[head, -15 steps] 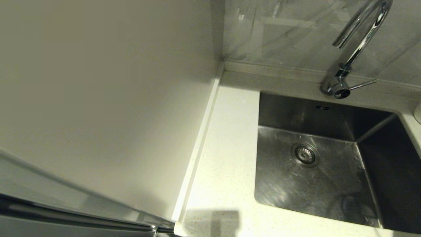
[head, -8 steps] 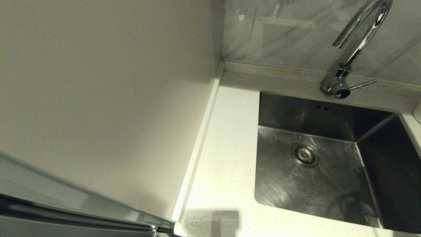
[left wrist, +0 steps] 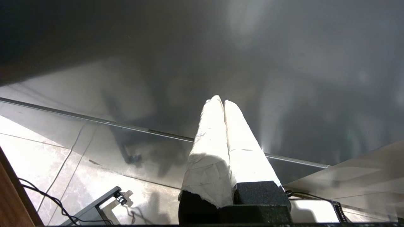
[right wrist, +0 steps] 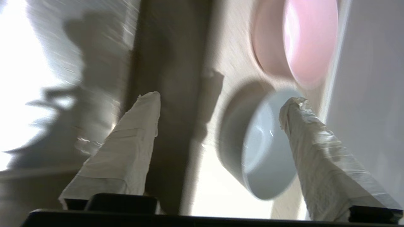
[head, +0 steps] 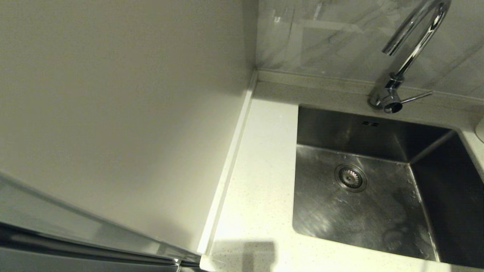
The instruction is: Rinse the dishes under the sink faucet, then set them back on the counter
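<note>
In the right wrist view my right gripper (right wrist: 221,97) stands open, its two cloth-wrapped fingers wide apart. A pale blue bowl (right wrist: 265,148) sits on the white counter (right wrist: 208,176) between them, close against one finger and well clear of the other. A pink bowl (right wrist: 303,41) lies just beyond it. The head view shows the steel sink (head: 340,128) with nothing in it, the chrome faucet (head: 412,49) behind it and the speckled counter (head: 261,158) to its left; neither gripper appears there. My left gripper (left wrist: 220,100) is shut and holds nothing.
A cream wall panel (head: 124,113) rises along the counter's left edge strip. A white rounded rim (head: 481,130) shows at the head view's right edge, beside the sink. The left wrist view looks at a steel panel (left wrist: 284,78) and a tiled floor with cables.
In the head view only a faint reflection on the sink floor near its front right has shifted. Sink, faucet and counter are as before.
</note>
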